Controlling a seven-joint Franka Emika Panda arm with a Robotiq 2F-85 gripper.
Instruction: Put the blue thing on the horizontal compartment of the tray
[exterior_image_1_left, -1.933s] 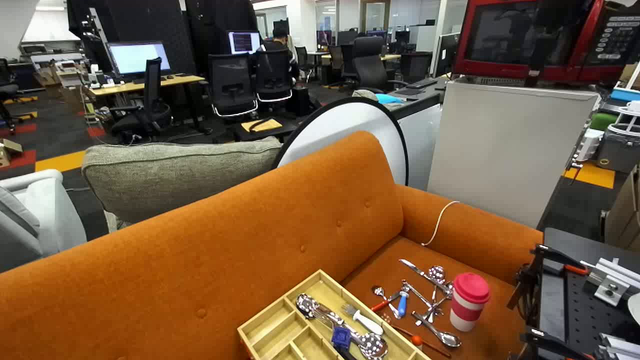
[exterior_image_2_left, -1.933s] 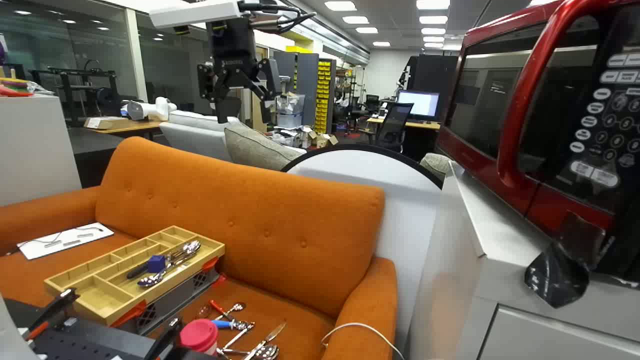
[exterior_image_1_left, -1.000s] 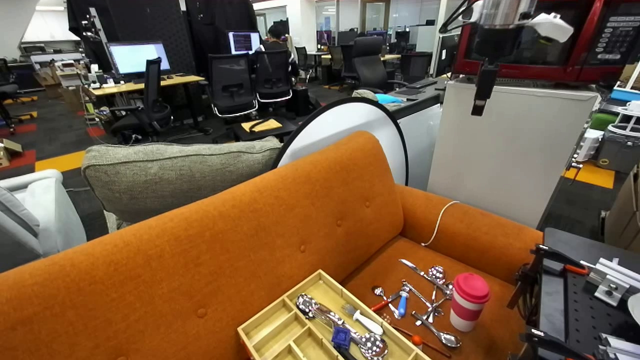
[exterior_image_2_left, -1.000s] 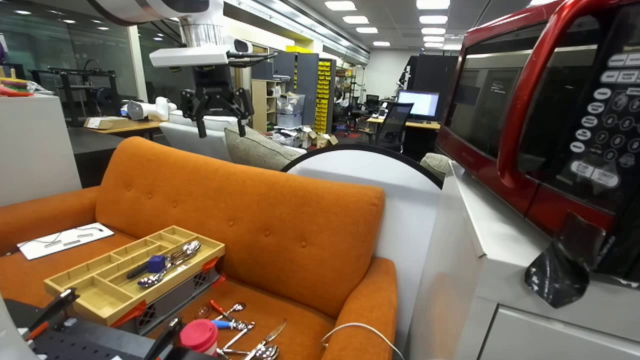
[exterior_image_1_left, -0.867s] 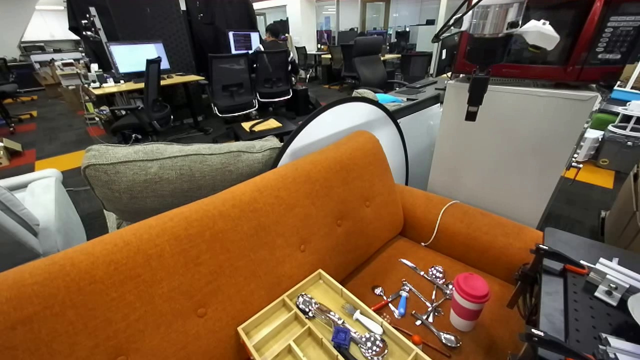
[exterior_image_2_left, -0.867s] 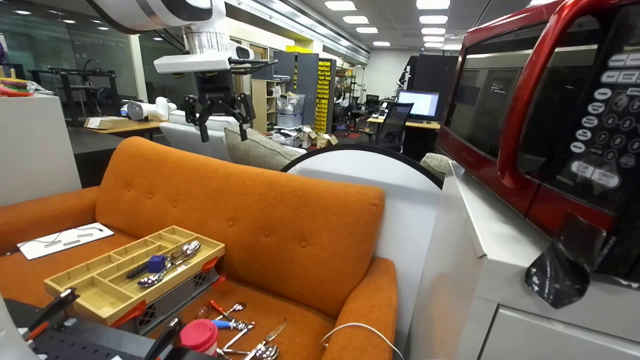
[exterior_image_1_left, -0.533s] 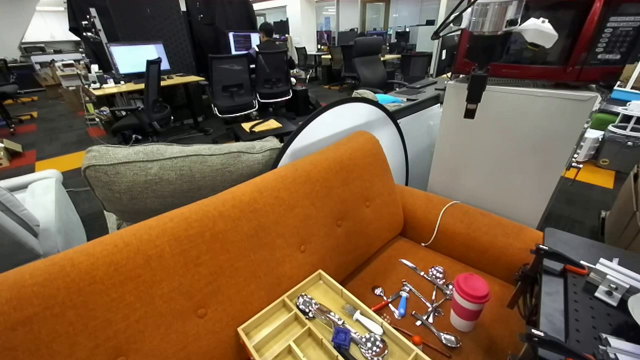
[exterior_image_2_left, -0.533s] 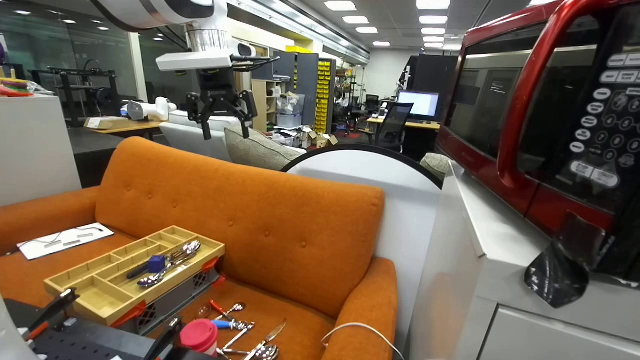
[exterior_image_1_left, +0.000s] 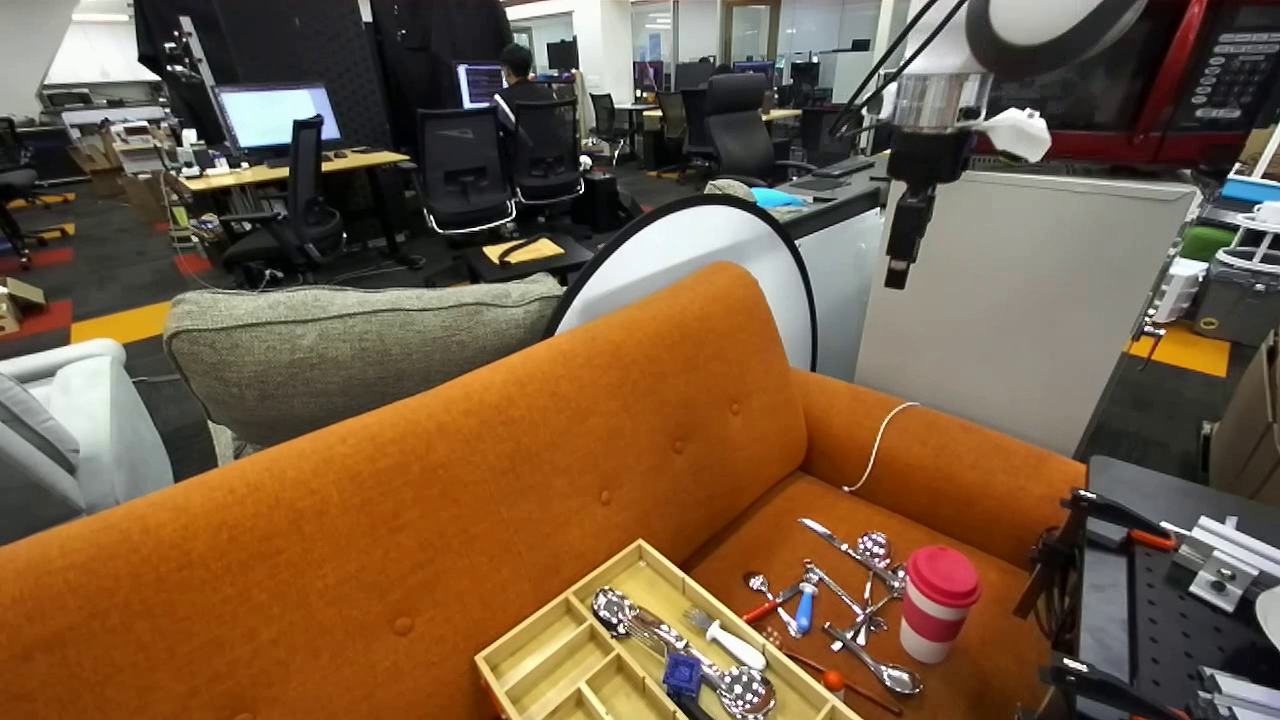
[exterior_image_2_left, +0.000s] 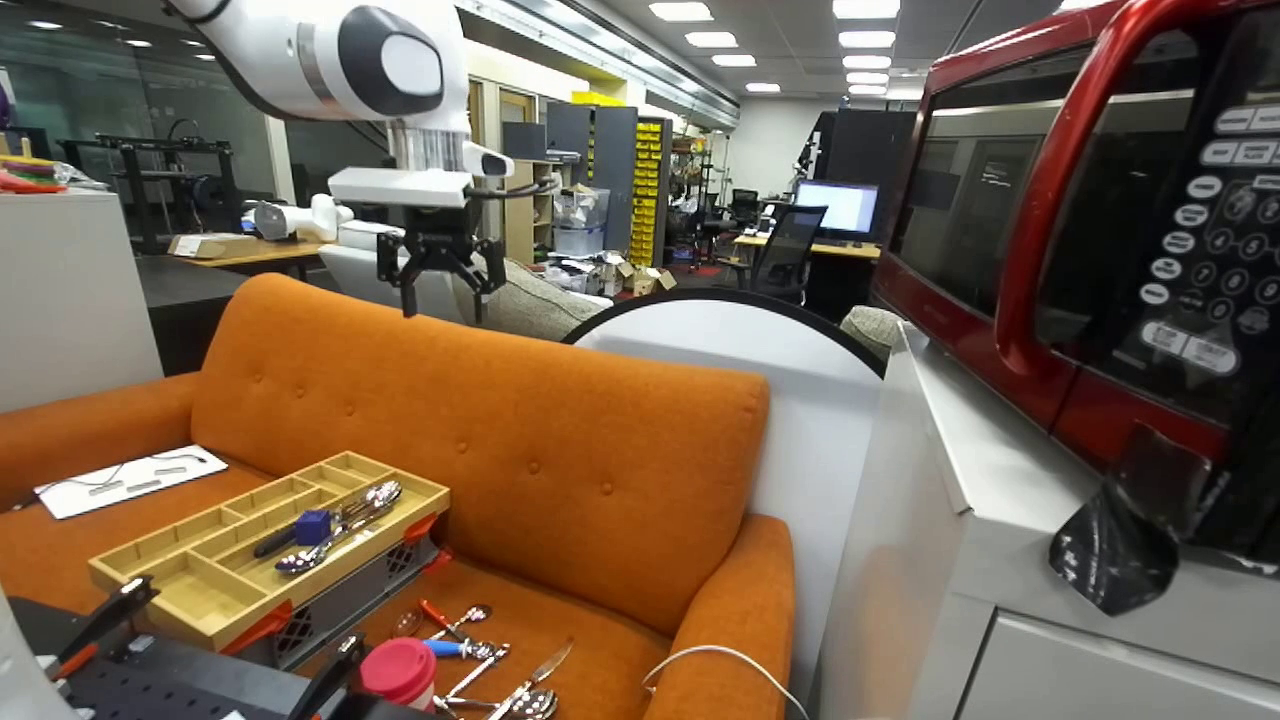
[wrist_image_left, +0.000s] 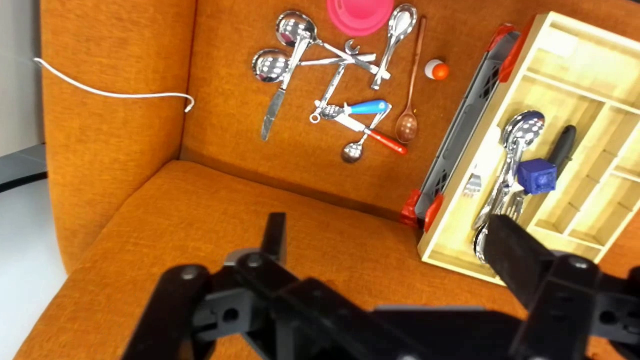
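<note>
A blue cube (exterior_image_1_left: 683, 675) lies on top of metal utensils in a long compartment of the pale yellow tray (exterior_image_1_left: 500, 652). The cube also shows in an exterior view (exterior_image_2_left: 312, 527) and in the wrist view (wrist_image_left: 537, 176), beside a black handle. The horizontal compartment (exterior_image_2_left: 205, 590) is at the tray's near end with a bare floor; it shows at the top right of the wrist view (wrist_image_left: 590, 57). My gripper (exterior_image_2_left: 443, 308) hangs well above the couch, fingers apart and empty. In the wrist view, the cube lies beyond the right finger of my gripper (wrist_image_left: 386, 220).
The orange couch back (exterior_image_2_left: 480, 430) rises behind the tray. Loose cutlery, including a blue-handled piece (wrist_image_left: 369, 107), lies on the seat beside a pink-lidded cup (exterior_image_1_left: 940, 600). A red microwave (exterior_image_2_left: 1060, 230) and a black bench with clamps (exterior_image_1_left: 1180, 560) stand nearby.
My gripper has come down from near the microwave's height, moving left and lower in both exterior views. Its fingers stay apart. The cube, tray and cutlery have not moved.
</note>
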